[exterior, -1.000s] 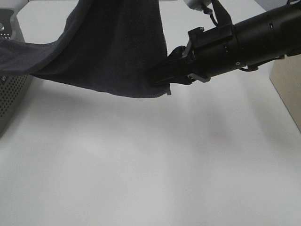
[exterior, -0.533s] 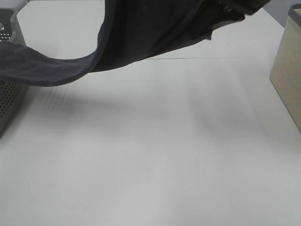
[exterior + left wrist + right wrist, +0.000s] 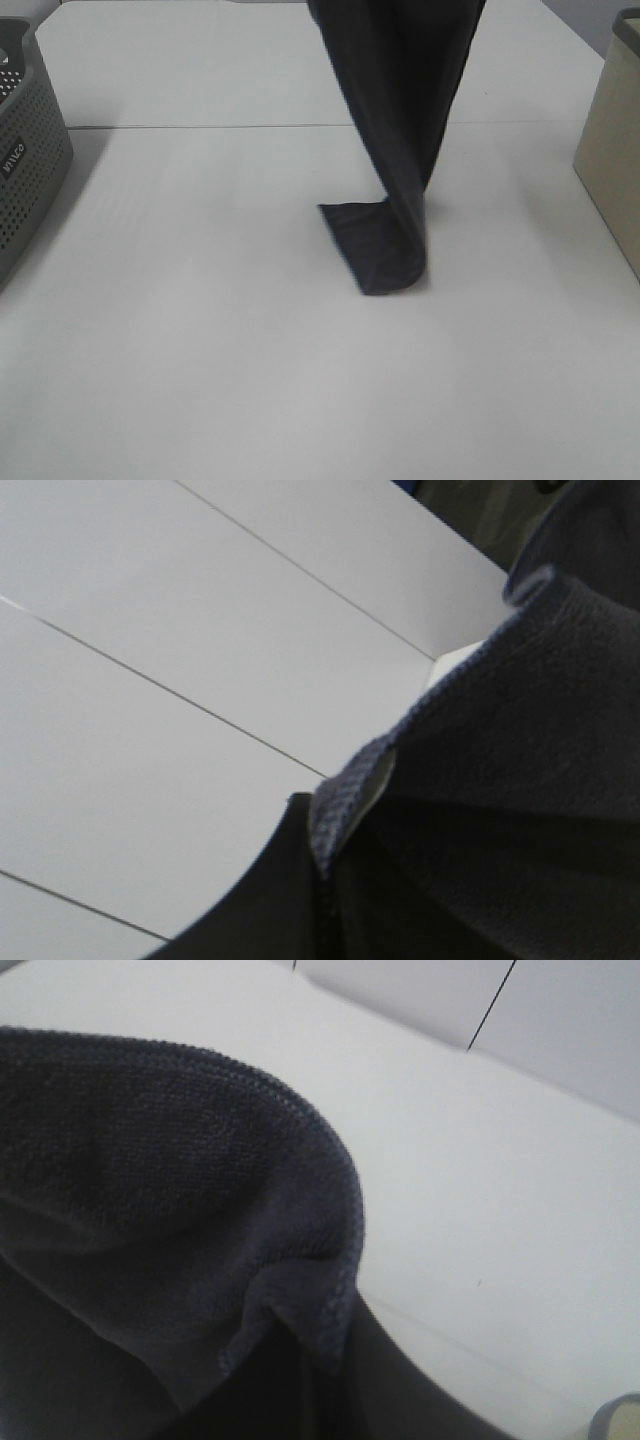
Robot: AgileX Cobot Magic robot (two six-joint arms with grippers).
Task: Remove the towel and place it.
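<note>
The towel (image 3: 400, 120), dark navy terry cloth, hangs straight down from above the top edge of the exterior high view. Its lower end (image 3: 375, 245) rests folded on the white table (image 3: 200, 350), near the middle. Neither gripper shows in that view; both are above the frame. In the left wrist view the towel (image 3: 520, 780) fills the near side, hem showing, and covers the fingers. The right wrist view is the same: towel (image 3: 150, 1180) bunched right at the camera, fingers hidden. The cloth stays up at both upper corners, so each gripper is shut on it.
A grey perforated basket (image 3: 25, 170) stands at the table's left edge. A beige bin (image 3: 612, 170) stands at the right edge. A seam runs across the far part of the table.
The right arm has risen out of the exterior view with the towel. The towel's left end has left the basket, and the cloth now hangs vertically with its tip on the table.
</note>
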